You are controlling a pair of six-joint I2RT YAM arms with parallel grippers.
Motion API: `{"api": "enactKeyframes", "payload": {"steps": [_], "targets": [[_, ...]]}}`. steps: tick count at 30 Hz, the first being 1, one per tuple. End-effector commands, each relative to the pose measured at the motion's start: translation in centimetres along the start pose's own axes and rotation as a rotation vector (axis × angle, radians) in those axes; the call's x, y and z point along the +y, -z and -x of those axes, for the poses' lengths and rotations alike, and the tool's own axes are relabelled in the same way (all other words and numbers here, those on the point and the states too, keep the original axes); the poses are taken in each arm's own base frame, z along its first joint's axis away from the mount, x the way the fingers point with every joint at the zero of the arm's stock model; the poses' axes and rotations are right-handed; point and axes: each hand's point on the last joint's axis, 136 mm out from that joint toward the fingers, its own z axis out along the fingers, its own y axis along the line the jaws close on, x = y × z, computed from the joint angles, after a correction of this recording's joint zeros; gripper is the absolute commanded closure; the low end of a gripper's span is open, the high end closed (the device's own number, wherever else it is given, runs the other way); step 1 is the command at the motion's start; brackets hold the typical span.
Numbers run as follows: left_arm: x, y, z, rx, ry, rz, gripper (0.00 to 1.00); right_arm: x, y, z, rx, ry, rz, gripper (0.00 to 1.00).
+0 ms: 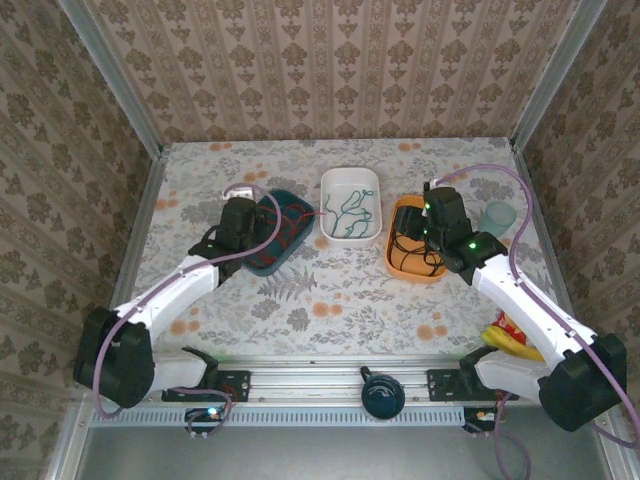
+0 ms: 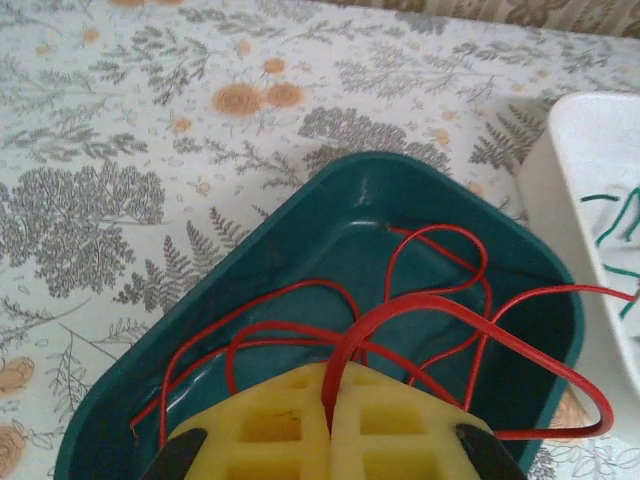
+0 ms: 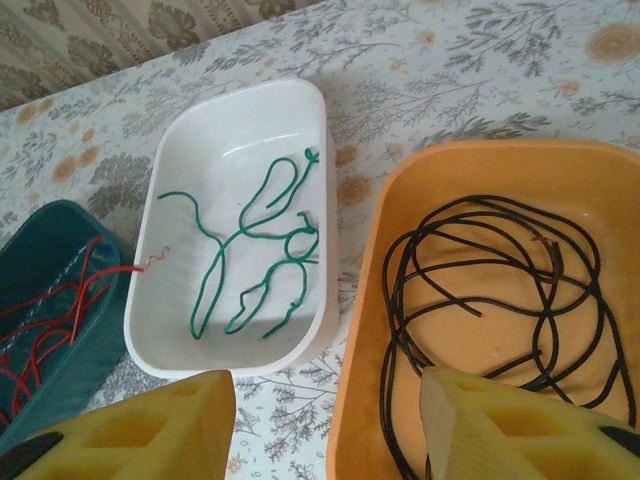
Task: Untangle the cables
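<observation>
The sorting looks nearly finished, since each colour sits in its own container and no two cables cross. The red cable (image 2: pixel 440 300) lies in loose overlapping loops in the teal tray (image 2: pixel 330 180) on the left. The green cable (image 3: pixel 228 237) sprawls in a few open bends on the floor of the white tray (image 3: pixel 240 110) in the middle. The black cable (image 3: pixel 478 200) is coiled in several wide rings inside the orange tray (image 3: pixel 500 150) on the right. What seems left is small: one red end strays over the teal rim toward the white tray, its bare tip resting at the white wall, so it needs tucking back. The left gripper (image 2: pixel 332 400) is well above the teal tray with its yellow pads pressed together, pinching a strand of the red cable between them. The right gripper (image 3: pixel 328 400) hovers above the orange tray, its pads standing apart and holding nothing. All three wires are thin, springy and kinked — they hold their curves rather than lying flat.
</observation>
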Motion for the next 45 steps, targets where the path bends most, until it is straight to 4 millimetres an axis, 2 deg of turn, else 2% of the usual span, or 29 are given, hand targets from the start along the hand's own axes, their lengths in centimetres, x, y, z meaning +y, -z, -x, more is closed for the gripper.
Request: {"api": "enactKeyframes", "payload": {"steps": [1,2,3,4,5,6,9,10,12,14,17,19,20,21,22,23,27,30,32,33,35,38,41,45], "targets": [[0.1,-0.6,0.8,-0.046,0.068,0.008,0.98,1.0,0.2,0.8,0.001,0.015,0.043,0.47],[0.1,-0.8,0.8,-0.043,0.069,0.015,0.84,1.0,0.1,0.7,0.006,0.016,0.041,0.47],[0.0,-0.9,0.7,-0.036,0.07,0.016,0.61,0.9,0.1,0.6,0.009,0.017,0.036,0.47],[0.0,-0.8,0.9,-0.034,0.067,0.016,0.44,0.8,0.1,0.6,0.009,0.018,0.03,0.47],[0.1,-0.4,1.3,-0.045,0.063,0.032,0.31,0.6,0.1,0.6,0.006,0.017,0.018,0.47],[0.3,0.3,2.0,-0.069,0.059,0.055,0.21,0.3,0.2,0.7,-0.002,0.016,0.002,0.46],[2.1,3.6,4.2,-0.181,0.051,0.183,0.03,-1.0,0.6,1.3,-0.039,0.013,-0.057,0.45],[3.0,4.9,4.7,-0.218,0.051,0.238,0.0,-1.6,0.7,1.3,-0.05,0.009,-0.082,0.45],[5.3,7.7,5.2,-0.286,0.055,0.365,0.0,-3.1,1.0,1.5,-0.084,-0.001,-0.141,0.44],[7.7,9.5,4.8,-0.313,0.055,0.471,0.0,-5.0,1.4,1.5,-0.124,-0.007,-0.218,0.42],[11.5,11.2,2.9,-0.291,0.03,0.622,0.0,-7.5,2.1,1.6,-0.206,0.033,-0.334,0.39],[13.9,12.3,1.6,-0.263,0.014,0.728,0.0,-8.8,2.2,1.7,-0.286,0.092,-0.387,0.32],[14.9,12.8,1.1,-0.25,0.004,0.775,0.0,-9.3,2.3,1.8,-0.345,0.128,-0.411,0.28],[15.7,13.1,0.7,-0.234,-0.009,0.809,0.0,-9.7,2.3,2.0,-0.4,0.17,-0.434,0.12],[16.2,13.2,0.5,-0.233,-0.033,0.841,0.0,-10.0,2.0,1.6,-0.422,0.215,-0.442,0.0],[16.7,13.3,0.3,-0.237,-0.055,0.873,0.0,-10.1,1.6,1.4,-0.444,0.274,-0.449,0.0],[18.3,11.8,-1.1,-0.244,-0.063,0.93,0.0,-11.3,-1.1,-0.1,-0.381,0.402,-0.529,0.0],[19.0,8.8,-2.7,-0.211,-0.054,0.866,0.0,-12.4,-3.1,-1.4,-0.383,0.364,-0.574,0.0],[19.5,7.3,-3.5,-0.208,-0.034,0.844,0.0,-12.0,-4.1,-1.3,-0.412,0.373,-0.557,0.0],[19.5,6.2,-4.1,-0.212,-0.03,0.81,0.0,-10.9,-4.7,-1.0,-0.434,0.401,-0.501,0.0],[19.0,4.8,-4.1,-0.211,-0.064,0.756,0.0,-10.3,-6.0,-1.2,-0.425,0.477,-0.467,0.0],[17.8,3.3,-3.1,-0.251,-0.111,0.669,0.0,-10.7,-7.0,-1.3,-0.443,0.499,-0.414,0.0],[17.9,2.1,-2.5,-0.257,-0.108,0.62,0.0,-13.4,-6.3,-1.0,-0.475,0.369,-0.424,0.0],[18.1,1.1,-1.6,-0.293,-0.106,0.602,0.0,-15.0,-7.9,-1.1,-0.387,0.278,-0.299,0.0]]}}
